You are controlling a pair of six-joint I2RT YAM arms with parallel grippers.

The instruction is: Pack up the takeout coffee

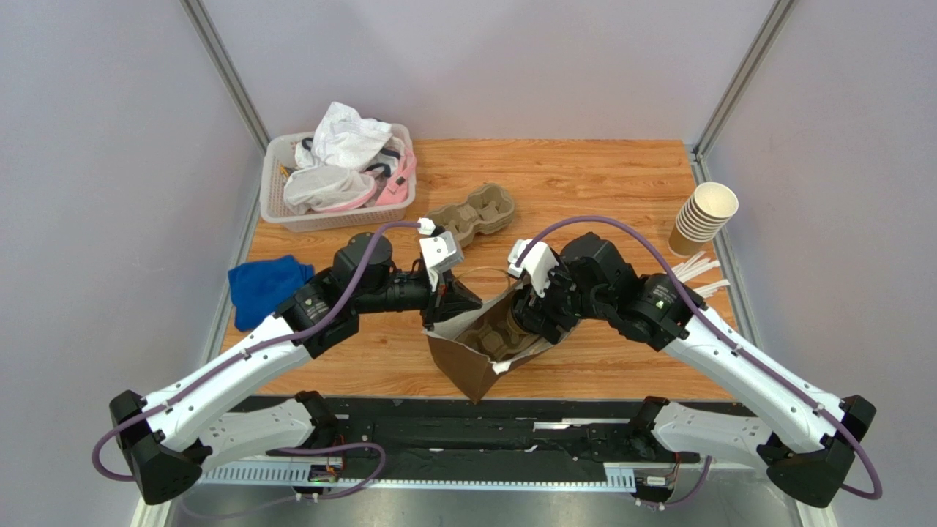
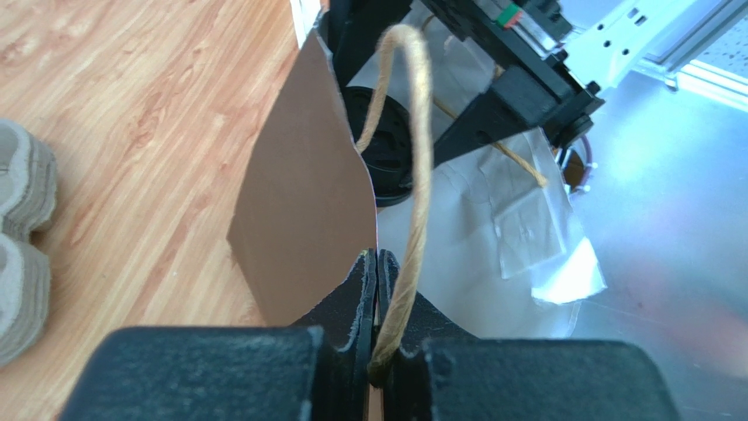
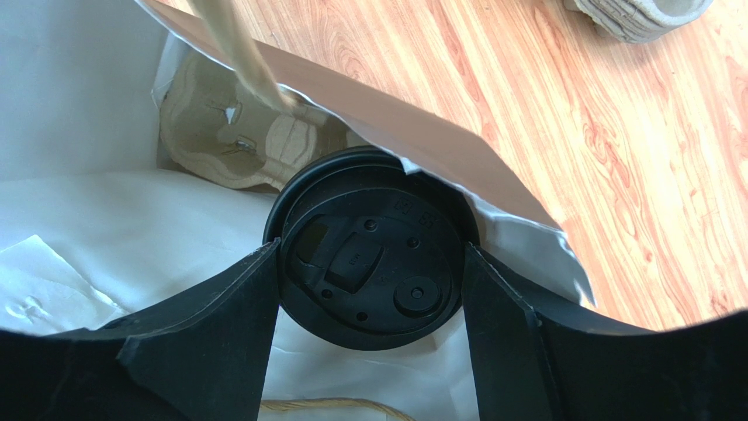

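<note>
Right wrist: right gripper [image 3: 370, 256] clasps takeout coffee [image 3: 369, 281]; left gripper [image 2: 376, 263] pinches handle [image 2: 423, 158].

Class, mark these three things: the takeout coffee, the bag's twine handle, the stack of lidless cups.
takeout coffee [image 3: 369, 263]: right wrist view, middle of its black lid.
twine handle [image 2: 424, 158]: left wrist view, the upright strand.
stack of lidless cups [image 1: 702, 223]: top external view, upper rims.
</note>
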